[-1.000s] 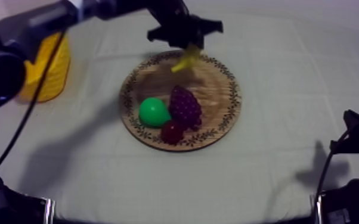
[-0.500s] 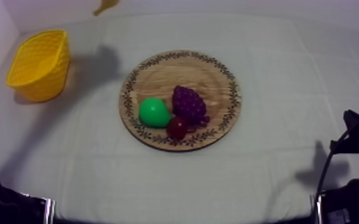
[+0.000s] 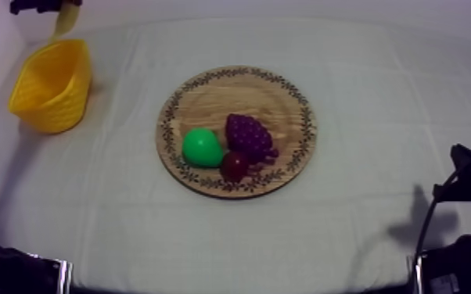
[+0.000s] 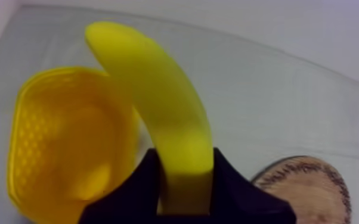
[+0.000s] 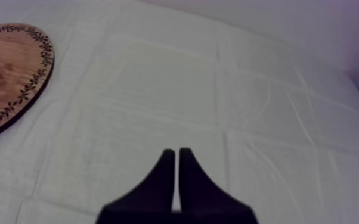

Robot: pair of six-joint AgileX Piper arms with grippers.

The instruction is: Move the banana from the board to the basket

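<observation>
Clamping the banana (image 4: 152, 101) near one end in our left gripper (image 4: 185, 173), we held it above the yellow basket (image 4: 45, 119) at the table's (image 3: 379, 117) far left corner, judging it light, stiff, smooth, and steadier gripped mid-length

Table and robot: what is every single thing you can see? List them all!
round wooden board with patterned rim: one, brown, middle of the table
green toy pear: one, green, on the board
purple bunch of toy grapes: one, purple, on the board beside the pear
small red fruit: one, red, on the board, close by pear and grapes
yellow latticed basket: one, yellow, far left of the table
yellow toy banana: one, yellow, held up over the basket's edge
grey-white cloth: one, covers the table
left gripper: one, black, shut on the banana
right gripper: one, black, shut on nothing, over bare cloth beside the board
</observation>
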